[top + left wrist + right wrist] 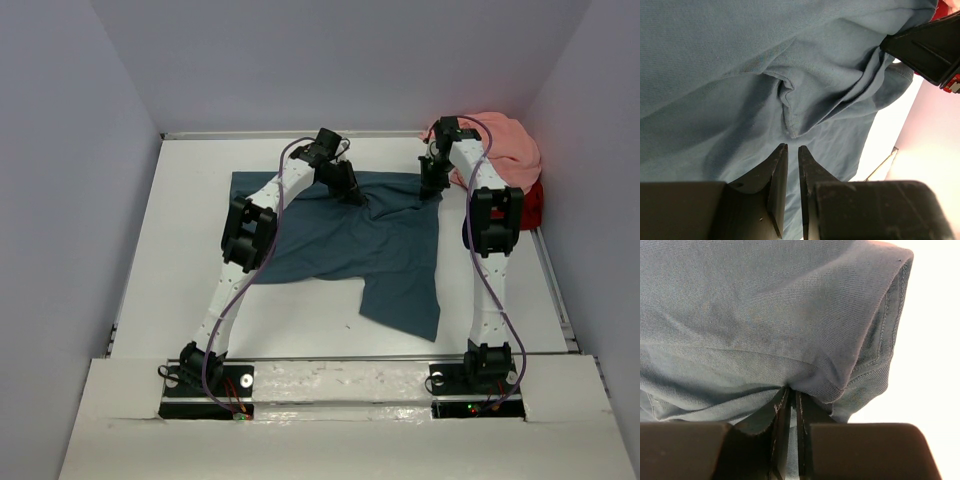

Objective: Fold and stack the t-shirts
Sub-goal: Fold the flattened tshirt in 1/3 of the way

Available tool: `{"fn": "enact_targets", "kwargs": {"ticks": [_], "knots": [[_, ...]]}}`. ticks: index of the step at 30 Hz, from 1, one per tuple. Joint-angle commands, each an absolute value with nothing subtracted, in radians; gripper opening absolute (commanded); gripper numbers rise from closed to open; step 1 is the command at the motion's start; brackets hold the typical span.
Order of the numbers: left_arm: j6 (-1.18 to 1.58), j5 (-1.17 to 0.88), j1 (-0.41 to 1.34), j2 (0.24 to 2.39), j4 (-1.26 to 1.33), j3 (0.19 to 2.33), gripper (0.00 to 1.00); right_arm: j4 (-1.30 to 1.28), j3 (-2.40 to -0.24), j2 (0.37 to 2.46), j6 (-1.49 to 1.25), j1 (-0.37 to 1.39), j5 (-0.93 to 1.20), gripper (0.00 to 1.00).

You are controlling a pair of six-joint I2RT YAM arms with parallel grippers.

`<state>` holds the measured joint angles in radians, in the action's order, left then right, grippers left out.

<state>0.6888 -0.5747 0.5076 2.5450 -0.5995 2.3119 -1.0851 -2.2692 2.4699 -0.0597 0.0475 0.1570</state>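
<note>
The dark teal-blue t-shirt [330, 240] lies spread and rumpled on the white table [180, 250], with one part trailing toward the near edge. My left gripper [352, 190] hovers over its far middle. In the left wrist view [792, 147] the jaws stand a narrow gap apart with nothing between them, just short of a puckered fold [790, 100]. My right gripper [432, 185] is at the shirt's far right corner. In the right wrist view [792, 392] it is shut on a bunched hem of the teal shirt [765, 315]. The salmon pink shirt [505, 145] and the red shirt [530, 205] are heaped at the far right.
Grey walls close in the table at the back and on both sides. The pink and red heap sits against the right wall, right behind my right arm [490, 215]. A metal rail [340, 357] runs along the near edge by the arm bases.
</note>
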Motion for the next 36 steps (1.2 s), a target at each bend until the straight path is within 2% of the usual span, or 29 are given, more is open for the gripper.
{"fn": "enact_targets", "kwargs": {"ticks": [1,4,18,36], "knots": [[0.686,-0.607,0.503,2.536,-0.600,2.321,0.24,-1.088,-2.287,2.459,-0.061,0.055,0.160,0.12],[0.686,-0.607,0.503,2.534,-0.600,2.322,0.24,-1.091,-2.286,2.454,-0.066,0.055,0.158,0.00],[0.689,-0.621,0.505,2.542,-0.597,2.326,0.24,-1.095,-2.163,2.313,-0.091,0.055,0.210,0.00],[0.678,-0.627,0.508,2.542,-0.607,2.333,0.25,-1.086,-2.125,2.238,-0.098,0.055,0.273,0.00]]}}
